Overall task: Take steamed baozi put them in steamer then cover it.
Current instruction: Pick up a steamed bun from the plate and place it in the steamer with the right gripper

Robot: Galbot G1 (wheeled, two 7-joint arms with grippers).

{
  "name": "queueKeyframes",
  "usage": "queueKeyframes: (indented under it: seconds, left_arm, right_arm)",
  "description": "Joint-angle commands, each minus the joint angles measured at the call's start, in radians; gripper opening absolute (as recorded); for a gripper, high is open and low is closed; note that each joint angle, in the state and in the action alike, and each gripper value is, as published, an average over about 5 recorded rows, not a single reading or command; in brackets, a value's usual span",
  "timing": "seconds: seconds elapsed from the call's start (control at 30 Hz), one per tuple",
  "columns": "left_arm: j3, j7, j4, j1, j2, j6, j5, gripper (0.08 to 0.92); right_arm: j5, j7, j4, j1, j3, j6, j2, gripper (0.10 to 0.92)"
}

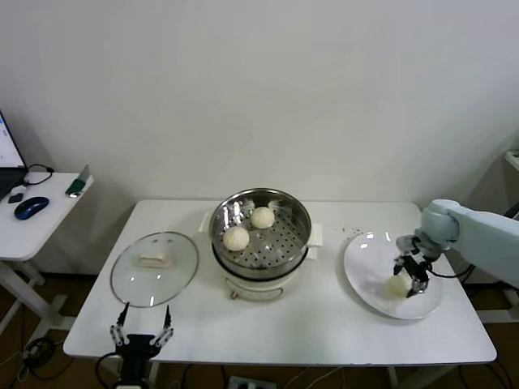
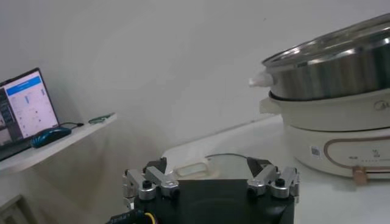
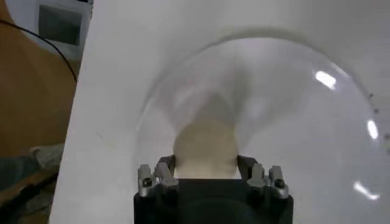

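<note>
While gripped, baozi point(image 1: 397, 286) unlabelled.

I see the steamer point(image 1: 260, 231) is shiny metal, with lots of little holes in its tray, and its base looks like smooth white plastic. The two baozi inside point(image 1: 249, 228) look soft, smooth and not shiny, like the one on the plate point(image 1: 396, 285). The plate point(image 1: 369, 263) is white and glossy; light spots gleam on it. The lid point(image 1: 154, 268) is clear glass with a white handle. My table point(image 1: 324, 324) is plain white and smooth. My gripper fingers point(image 2: 149, 182) look like grey metal on black plastic
</note>
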Motion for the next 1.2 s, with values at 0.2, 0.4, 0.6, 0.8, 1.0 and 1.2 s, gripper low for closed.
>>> queueKeyframes:
  seconds: [0.2, 0.4, 0.6, 0.8, 1.0, 1.2]
  left_arm:
    - [0.024, 0.000, 0.007, -0.015, -0.010, 0.004, 0.005, 0.823]
    - [0.032, 0.001, 0.012, -0.024, -0.011, 0.006, 0.008, 0.823]
    - [0.034, 0.003, 0.019, -0.026, -0.015, 0.000, 0.009, 0.823]
    - [0.035, 0.002, 0.019, -0.023, -0.015, -0.002, 0.010, 0.823]
    - [0.034, 0.001, 0.015, -0.034, -0.016, 0.002, 0.009, 0.823]
    - [0.033, 0.001, 0.023, -0.044, -0.015, 0.004, 0.006, 0.823]
  right_arm:
    - [-0.062, -0.031, 0.026, 0.469, -0.140, 0.474, 0.249, 0.669]
    - [-0.051, -0.032, 0.077, 0.495, -0.091, 0.506, 0.357, 0.670]
    - [-0.080, -0.028, 0.099, 0.434, -0.030, 0.507, 0.501, 0.670]
    - [-0.118, -0.013, 0.039, 0.352, -0.018, 0.523, 0.662, 0.670]
    - [-0.139, -0.008, 0.031, 0.279, -0.037, 0.531, 0.724, 0.670]
    - [-0.143, -0.009, 0.042, 0.233, -0.062, 0.537, 0.750, 0.670]
